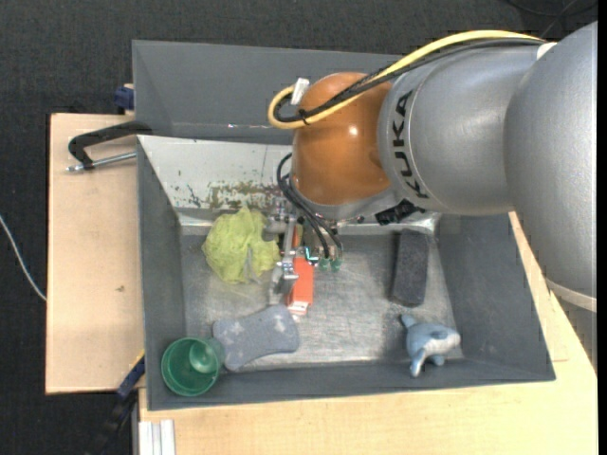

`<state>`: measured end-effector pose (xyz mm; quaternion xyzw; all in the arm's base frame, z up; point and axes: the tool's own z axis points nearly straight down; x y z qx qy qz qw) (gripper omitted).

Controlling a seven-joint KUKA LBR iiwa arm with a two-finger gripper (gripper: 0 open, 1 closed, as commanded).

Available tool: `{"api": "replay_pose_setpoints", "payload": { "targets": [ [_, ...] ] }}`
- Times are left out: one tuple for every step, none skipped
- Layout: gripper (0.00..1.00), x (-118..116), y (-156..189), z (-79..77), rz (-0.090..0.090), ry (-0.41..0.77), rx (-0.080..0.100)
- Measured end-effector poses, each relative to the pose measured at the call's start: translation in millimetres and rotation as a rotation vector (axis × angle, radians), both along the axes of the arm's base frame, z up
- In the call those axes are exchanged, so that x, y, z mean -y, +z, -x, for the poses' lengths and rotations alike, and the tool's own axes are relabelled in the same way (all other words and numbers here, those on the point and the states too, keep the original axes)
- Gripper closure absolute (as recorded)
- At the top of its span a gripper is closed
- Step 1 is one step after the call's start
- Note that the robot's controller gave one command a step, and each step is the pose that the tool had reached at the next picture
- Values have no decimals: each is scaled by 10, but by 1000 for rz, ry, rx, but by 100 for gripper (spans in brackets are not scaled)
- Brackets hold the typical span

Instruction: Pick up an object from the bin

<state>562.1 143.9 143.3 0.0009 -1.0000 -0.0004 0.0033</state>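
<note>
Lies in middle of bin, under gripper: orange block, long axis running back wall to front, slightly slanted. Cannot tell gripper state, parted or closed. Hemmed by green cloth on view's left and grey sock just in front; dark sponge, blue toy, green cup apart.

What you can't see
Your arm runs off the right edge; its orange cover hides part of the bin's back wall. The gripper covers the green cloth's right side, and whether it grips the red block is unclear.
</note>
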Motion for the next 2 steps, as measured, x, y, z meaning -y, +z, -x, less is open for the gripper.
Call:
{"api": "replay_pose_setpoints", "payload": {
  "targets": [
    [0, 5, 43, -21, -1, -2, 8],
    [0, 547, -338, -22, -7, 6, 10]
  ]
}}
